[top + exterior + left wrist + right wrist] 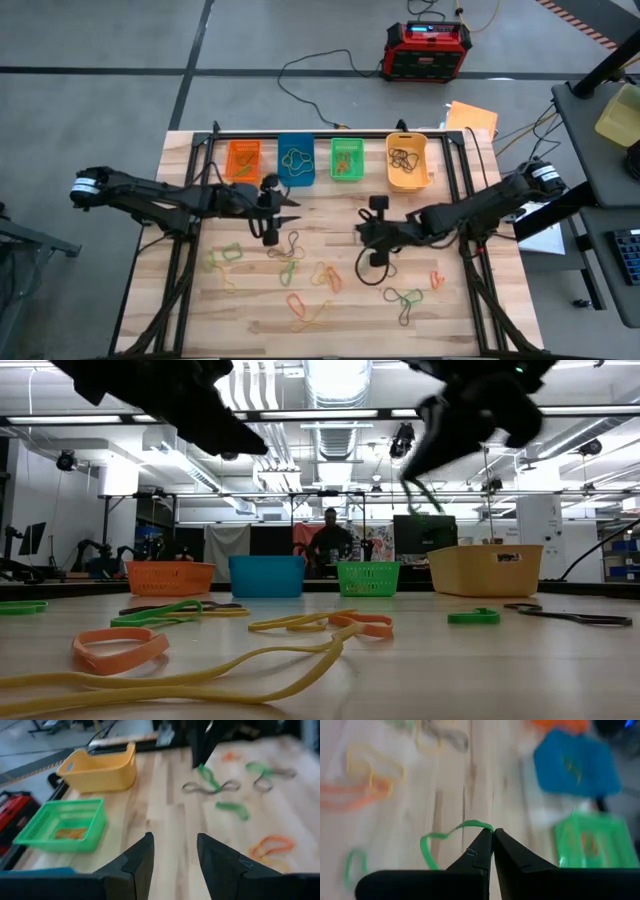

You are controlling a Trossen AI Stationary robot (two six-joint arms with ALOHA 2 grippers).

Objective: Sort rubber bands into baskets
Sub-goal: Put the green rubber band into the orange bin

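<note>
**Op 2:** Where's the band, and which gripper has it?

**Op 1:** My right gripper (492,836) has its fingers pinched together on a green rubber band (436,844). In the right wrist view the loop trails out to one side of the tips, and in the low view it dangles clear above the surface (450,320). So I'd call it lifted, not dragging.

**Op 2:** And the target?

**Op 1:** I judge it's the orange basket, at the far left of the row along the far edge. Seen from above, it lies at roughly 10 o'clock from the right gripper, some way off from it. The left arm is the closer one for that bin.

**Op 2:** Left arm in the way?

**Op 1:** The left gripper (283,213) hangs with its fingers apart and empty, out at about 9 o'clock from mine, below the blue basket (295,160). I read a bare strip of wood between us and the row, so the path looks open.

**Op 2:** Edges?

**Op 1:** The yellow-orange basket (407,162) sits just right of the green one, with the orange basket (243,159) at the far left. The trailing loop could catch a rim, I think, so I'd want height going in.
</note>
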